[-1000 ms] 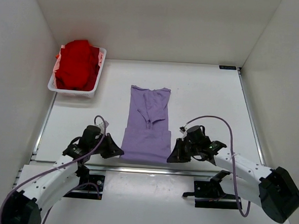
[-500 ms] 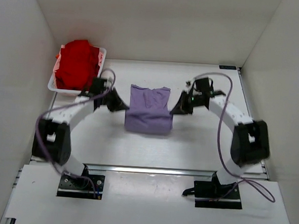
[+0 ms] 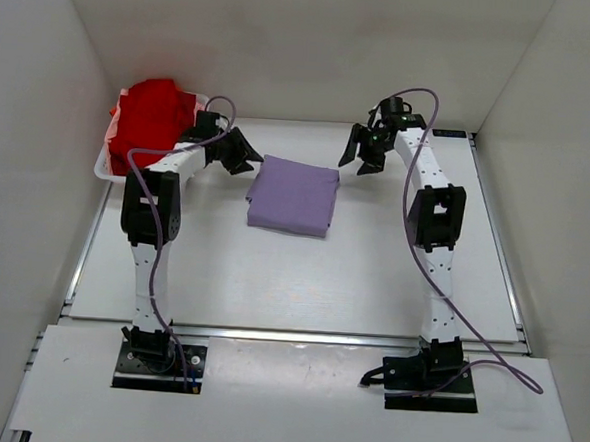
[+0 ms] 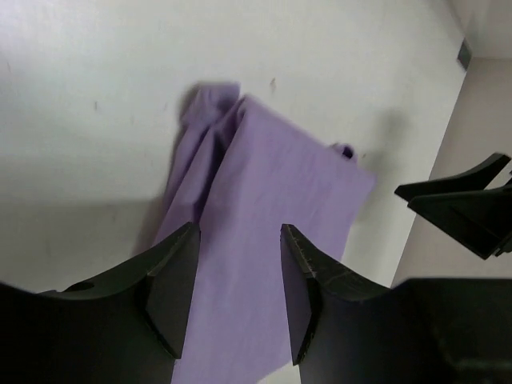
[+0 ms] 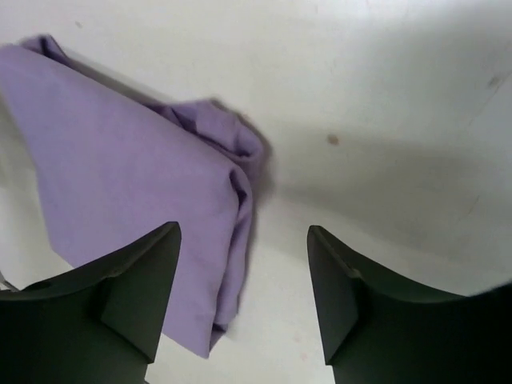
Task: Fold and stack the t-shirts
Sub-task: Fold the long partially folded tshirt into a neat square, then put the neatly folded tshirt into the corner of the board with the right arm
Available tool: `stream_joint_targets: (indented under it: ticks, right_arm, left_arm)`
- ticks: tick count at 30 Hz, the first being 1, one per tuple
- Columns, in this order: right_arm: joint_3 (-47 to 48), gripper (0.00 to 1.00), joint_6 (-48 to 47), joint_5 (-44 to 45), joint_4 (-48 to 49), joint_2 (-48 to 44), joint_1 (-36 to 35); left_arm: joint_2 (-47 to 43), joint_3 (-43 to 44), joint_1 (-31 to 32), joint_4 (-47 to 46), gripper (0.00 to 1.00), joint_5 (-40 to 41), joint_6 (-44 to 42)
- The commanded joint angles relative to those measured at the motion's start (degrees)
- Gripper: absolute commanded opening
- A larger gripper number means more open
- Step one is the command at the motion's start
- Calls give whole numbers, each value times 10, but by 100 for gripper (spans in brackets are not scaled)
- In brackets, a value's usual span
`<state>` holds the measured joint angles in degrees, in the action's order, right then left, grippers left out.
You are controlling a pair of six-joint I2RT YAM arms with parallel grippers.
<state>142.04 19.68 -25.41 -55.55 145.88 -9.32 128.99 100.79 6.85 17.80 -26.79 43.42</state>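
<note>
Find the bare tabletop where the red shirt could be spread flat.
Free: the broad stretch between the folded purple shirt and the table's near edge. Crowded: far left, around the left tool and white tray.

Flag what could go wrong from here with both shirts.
The purple shirt looks bunched at its far corners, so the fold may slump. The open left gripper and right gripper hang near those corners and could snag cloth. The red shirt sits crumpled in the white tray, which may lift with it.
</note>
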Motion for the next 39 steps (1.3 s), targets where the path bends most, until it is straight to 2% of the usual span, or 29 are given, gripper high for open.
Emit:
stream_joint_targets:
  ticks: [1,4,5,7,8,10,13,16,21,23,25,26,28,29,31,33,35,39]
  right_arm:
    - [1,64,-32,43,-55,-27,-32]
    - [-91,65,-23,55,-8,-65,-46]
    - [-152,66,-14,55,6,-79,-48]
    - [-298,67,9,34,94,-142,-50]
    - [-341,70,20,28,118,-161,-51]
    - [-480,72,45,-8,227,-218,-50]
    - [-576,75,83,-53,314,-249,-50]
    - [-608,75,123,-68,363,-241,-56]
    - [-569,74,190,-99,424,-188,-61]
    - [-508,72,195,-117,405,-145,-56]
    - [-458,64,176,-123,371,-111,-61]
    - [-431,39,161,-137,349,-97,-61]
    - [-404,0,146,-165,317,-78,-42]
    - [-376,0,125,-183,278,-62,-33]
    - [-334,0,77,-151,191,-52,2]
    - [-268,0,21,-10,81,-61,21]
    - [-232,0,-39,98,30,-69,37]
    - [-173,1,-118,252,-6,-65,70]
  left_arm:
    - [-82,-72,11,-47,55,-34,3]
    - [-149,-156,8,-79,52,-48,10]
    - [-163,-187,7,-86,51,-54,11]
    - [-214,-233,6,-98,52,-62,19]
    - [-225,-254,5,-105,52,-62,20]
    - [-276,-285,0,-113,51,-66,27]
    - [-326,-326,1,-119,52,-70,31]
    - [-370,-353,-1,-120,51,-84,40]
    - [-420,-393,-14,-124,51,-85,50]
    - [-436,-408,-18,-116,51,-91,52]
    - [-447,-417,-24,-115,51,-92,52]
    - [-451,-420,-28,-115,52,-93,50]
    - [-455,-423,-33,-113,51,-94,47]
    - [-455,-423,-33,-108,51,-93,46]
    - [-456,-421,-36,-102,51,-93,38]
    - [-451,-421,-39,-94,51,-99,33]
    - [-449,-414,-36,-86,51,-99,27]
    - [-440,-403,-30,-67,51,-94,11]
